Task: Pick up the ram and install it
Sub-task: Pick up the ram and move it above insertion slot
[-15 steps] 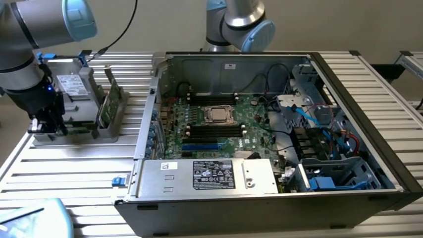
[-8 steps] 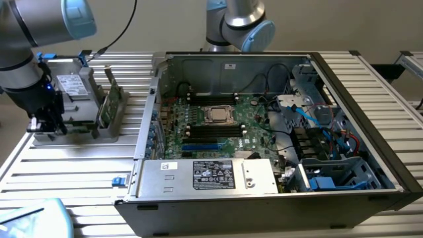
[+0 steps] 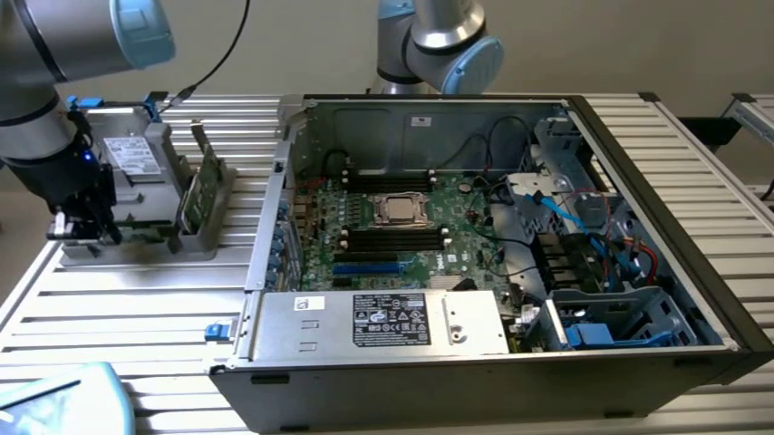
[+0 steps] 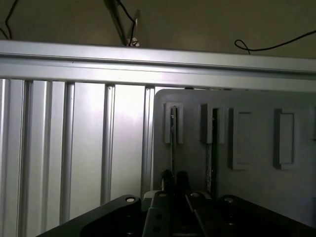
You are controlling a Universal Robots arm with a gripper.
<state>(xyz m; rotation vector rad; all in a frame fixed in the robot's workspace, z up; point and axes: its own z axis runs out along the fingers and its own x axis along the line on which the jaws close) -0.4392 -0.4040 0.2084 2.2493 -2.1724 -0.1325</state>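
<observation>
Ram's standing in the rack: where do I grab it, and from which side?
Pinch the ram across its flat faces at the exposed long edge, from straight above: it stands on edge in a slot of the rack, another board close beside.

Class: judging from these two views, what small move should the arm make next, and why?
Probably lift straight up: the gripper appears shut on the ram, which stands edge-on in a slot of the grey holder, so a straight pull should free it cleanly.
</observation>
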